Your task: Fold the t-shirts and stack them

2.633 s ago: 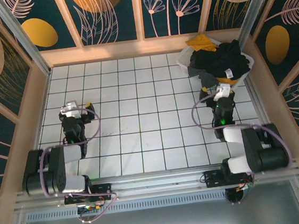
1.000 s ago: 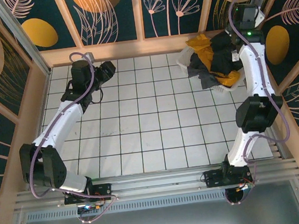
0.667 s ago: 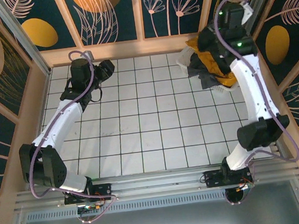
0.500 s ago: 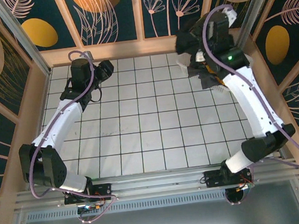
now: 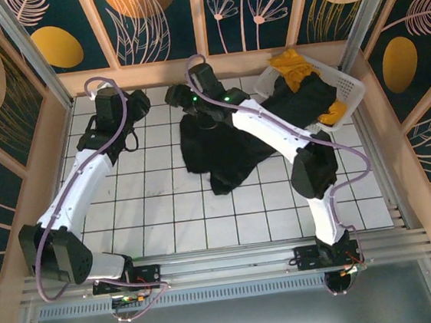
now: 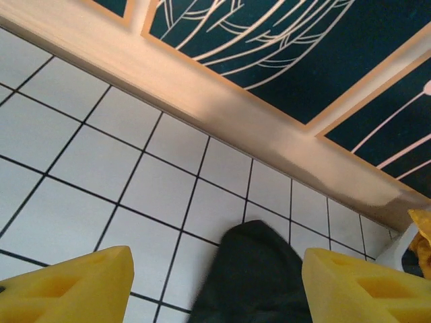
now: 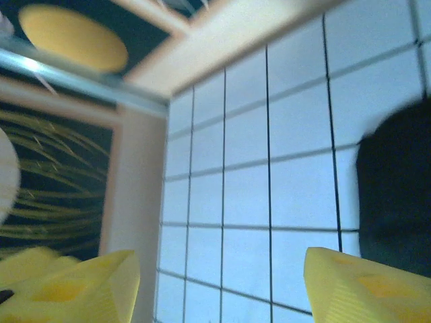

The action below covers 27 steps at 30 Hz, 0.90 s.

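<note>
The right wrist view is smeared with blur, so the dark shape at its right edge reads only as a lump of dark cloth, cut off by the frame. From above, the right arm (image 5: 274, 128) lies across the far edge of the black t-shirt (image 5: 218, 149) and hides where that cloth ends towards the basket (image 5: 352, 84). It cannot be told whether the dark cloth (image 5: 302, 102) spilling over the basket's near rim is a separate garment or joined to the shirt. The left wrist view catches only one rounded end of dark cloth on the tiles, its lower part cut off by the frame. The black t-shirt lies crumpled and unfolded on the tiled worktop (image 5: 168, 220), in the far half, roughly midway between the side walls. The left fingers (image 6: 67, 282) stand wide apart with nothing gripped, near the far wall and just left of the shirt. The right fingers (image 7: 367, 289) are likewise spread, bare tile between them, holding nothing, at the shirt's far left corner. The white slotted basket sits in the far right corner of the worktop. It holds a mustard t-shirt (image 5: 290, 61) heaped at its far end, a further yellow fold showing at its near right rim, and the dark cloth across its middle.
</note>
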Motion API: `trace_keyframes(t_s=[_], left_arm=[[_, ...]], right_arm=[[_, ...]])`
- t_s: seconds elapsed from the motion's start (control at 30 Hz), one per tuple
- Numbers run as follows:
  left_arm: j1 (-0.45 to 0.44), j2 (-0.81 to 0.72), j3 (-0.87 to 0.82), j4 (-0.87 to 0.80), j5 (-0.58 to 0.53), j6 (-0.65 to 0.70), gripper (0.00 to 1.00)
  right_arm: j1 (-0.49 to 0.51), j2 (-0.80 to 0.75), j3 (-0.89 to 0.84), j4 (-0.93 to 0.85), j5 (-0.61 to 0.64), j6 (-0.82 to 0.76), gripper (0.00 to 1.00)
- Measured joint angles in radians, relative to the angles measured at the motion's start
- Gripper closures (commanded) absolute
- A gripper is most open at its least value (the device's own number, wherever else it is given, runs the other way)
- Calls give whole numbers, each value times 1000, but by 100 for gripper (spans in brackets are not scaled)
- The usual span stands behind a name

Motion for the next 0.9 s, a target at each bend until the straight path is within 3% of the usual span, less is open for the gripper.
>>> trace_keyframes(t_s=[0.1,0.23,0.43,0.6,0.7,0.8,0.9], left_arm=[[0,-34,-26,-2,61,1,37],[-35,-8,-69,10,232,24,37],[-312,187,-73,-6,381,103,30],[-499,387,-40,-48,404,131,30],[-529,492,-18,-66,391,128,33],[-530,550,-14,-74,370,116,47],[-527,586,17,-87,354,106,53]], right_arm=[[-29,-22,-10,-38,-36,-25,37],[-117,-151,-130,-38,-36,-62,38],[-319,-409,-404,-37,10,-105,38],[-439,-564,-556,-39,36,-135,37],[-495,-641,-629,-42,40,-150,37],[-540,-699,-682,-47,40,-157,37],[-576,-733,-712,-53,39,-168,37]])
